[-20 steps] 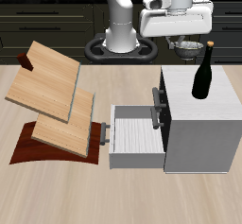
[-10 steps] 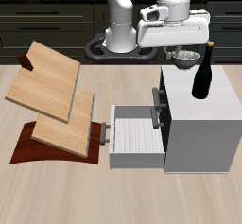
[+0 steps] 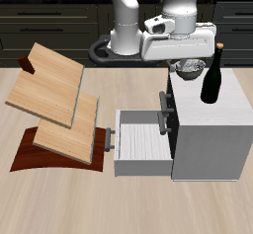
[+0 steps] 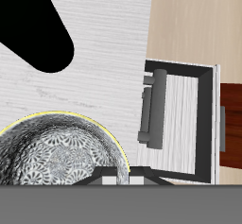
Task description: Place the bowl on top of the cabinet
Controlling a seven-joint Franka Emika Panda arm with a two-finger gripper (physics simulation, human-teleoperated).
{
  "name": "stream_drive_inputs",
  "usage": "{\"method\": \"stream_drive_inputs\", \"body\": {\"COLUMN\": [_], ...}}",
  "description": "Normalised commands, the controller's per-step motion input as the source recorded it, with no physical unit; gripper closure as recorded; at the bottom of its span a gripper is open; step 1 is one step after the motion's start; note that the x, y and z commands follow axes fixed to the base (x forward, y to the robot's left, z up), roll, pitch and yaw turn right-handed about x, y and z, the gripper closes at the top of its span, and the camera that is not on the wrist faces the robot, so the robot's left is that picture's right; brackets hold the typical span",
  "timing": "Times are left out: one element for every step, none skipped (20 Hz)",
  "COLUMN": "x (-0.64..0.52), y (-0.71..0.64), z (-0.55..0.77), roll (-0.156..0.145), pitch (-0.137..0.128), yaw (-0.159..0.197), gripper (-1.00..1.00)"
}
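**Bowl held above the cabinet's back corner**

The gripper (image 3: 191, 68) is closed on the rim of the bowl (image 3: 192, 68), carrying it clear of any surface. The fingers themselves are mostly hidden behind the bowl and the hand, so how wide they stand cannot be read. The bowl hangs just over the back edge of the cabinet (image 3: 232, 105), near the black bottle (image 3: 212, 77) that stands upright on the cabinet's light top. In the wrist view the bowl's (image 4: 57, 166) speckled inside shows over that pale top, with the bottle (image 4: 36, 27) a dark shape beside it.

The drawer (image 3: 140, 142) is pulled out. Tilted wooden boards (image 3: 54, 92) lie on the wooden table (image 3: 128, 203), well apart from the cabinet. Dark kitchen units (image 3: 49, 26) line the back.
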Motion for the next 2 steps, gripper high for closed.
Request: {"method": "stream_drive_inputs", "body": {"x": [-0.05,-0.10], "y": [0.07,-0.01], "z": [-0.07,-0.02], "roll": [0.057,0.012], "pitch": [-0.068,-0.009], "yaw": [0.000,0.063], "gripper": [-1.00,-1.00]}}
